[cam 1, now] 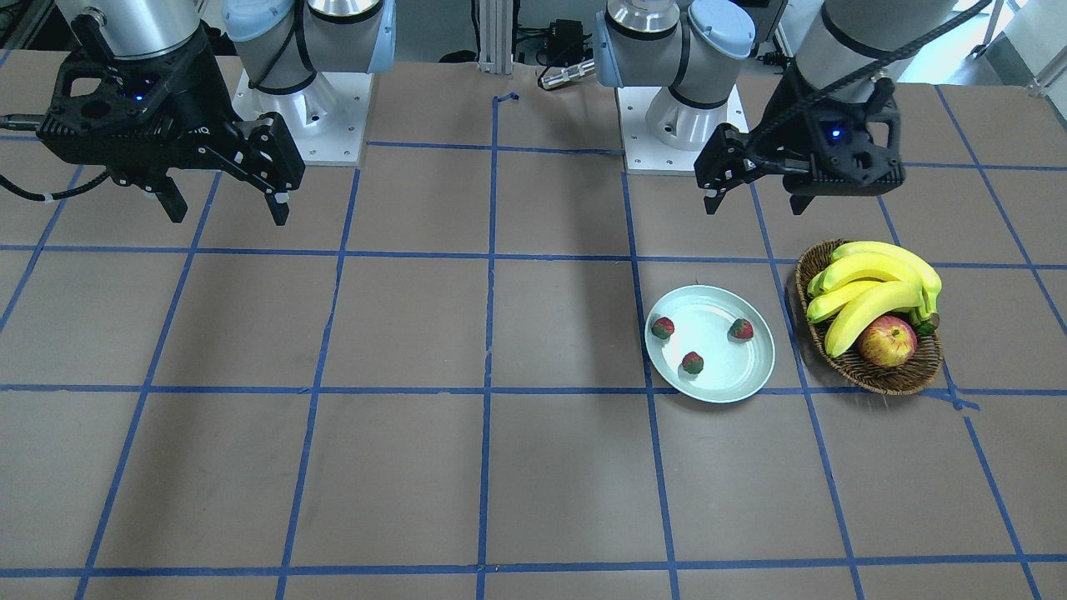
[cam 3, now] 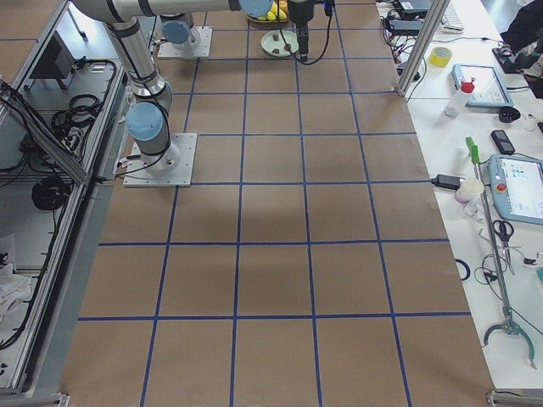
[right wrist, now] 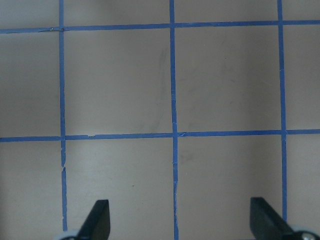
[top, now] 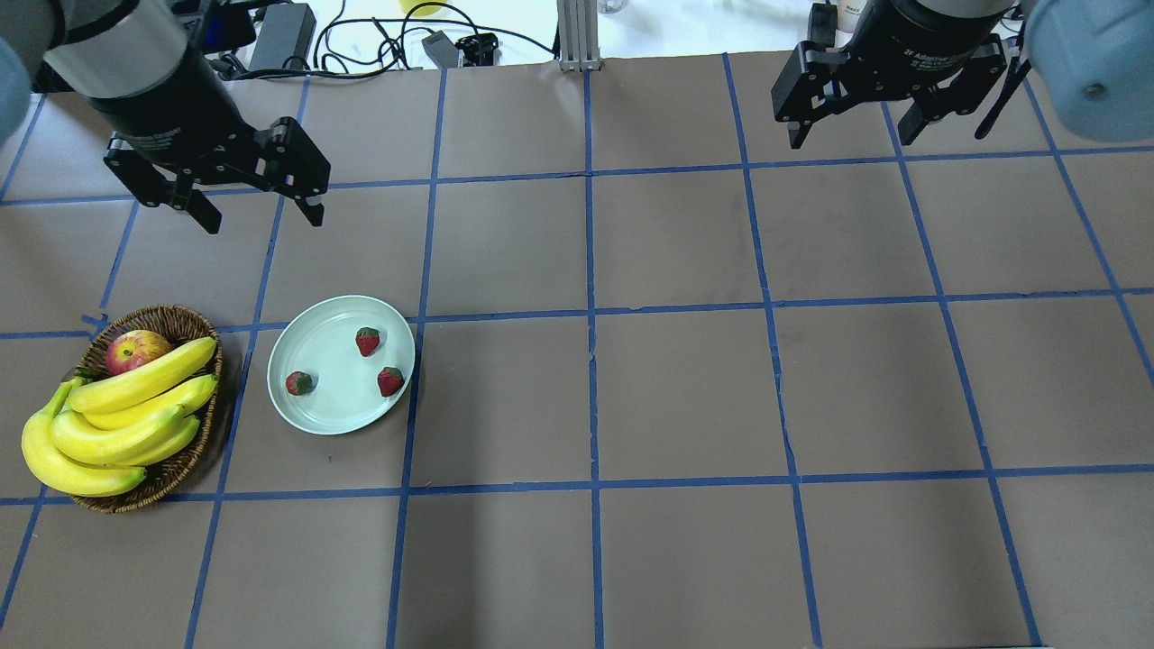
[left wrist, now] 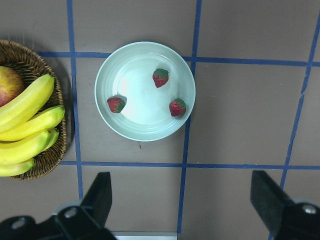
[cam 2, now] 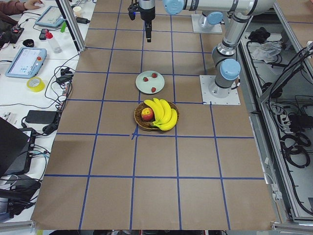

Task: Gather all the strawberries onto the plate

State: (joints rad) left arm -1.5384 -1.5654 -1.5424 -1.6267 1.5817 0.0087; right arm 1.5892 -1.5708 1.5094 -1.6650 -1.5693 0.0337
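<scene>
Lower edge of the left wrist view, nearest the lens: left tool [left wrist: 180, 180], fingers spread wide, nothing between them. It hangs above the bench [left wrist: 240, 115], well clear of everything.

Left to right in that view:
- Left edge: wicker basket [left wrist: 60, 130] with bananas [left wrist: 25, 107] and an apple [left wrist: 7, 85]. Not task items, so leave them.
- Centre: plate [left wrist: 140, 127], just beside the basket and not touching it, next to a blue tape line [left wrist: 192, 150].
- Inside the plate: all three strawberries [left wrist: 160, 77]. One is at the left of the dish, one upper middle, one at the right near the rim. They sit apart from each other, and none hangs over the rim.

Upper right of the overhead view: right tool [right wrist: 179, 210], also wide and holding nothing. It is well apart from the plate, and its wrist view shows only bench and tape.

Step in hand: to my eye collecting is done. You have three berries in the dish, and no view shows any red berry on the bench. The right arm looks parked high; the left is high but still moving.

Next move: there is nothing left to grasp. I'd count the three once more in the overhead view, then end the episode. If you move at all, go up and away with both tools open. Don't dip the left one toward the plate, because a nudge on the rim could roll the right-hand berry out.
</scene>
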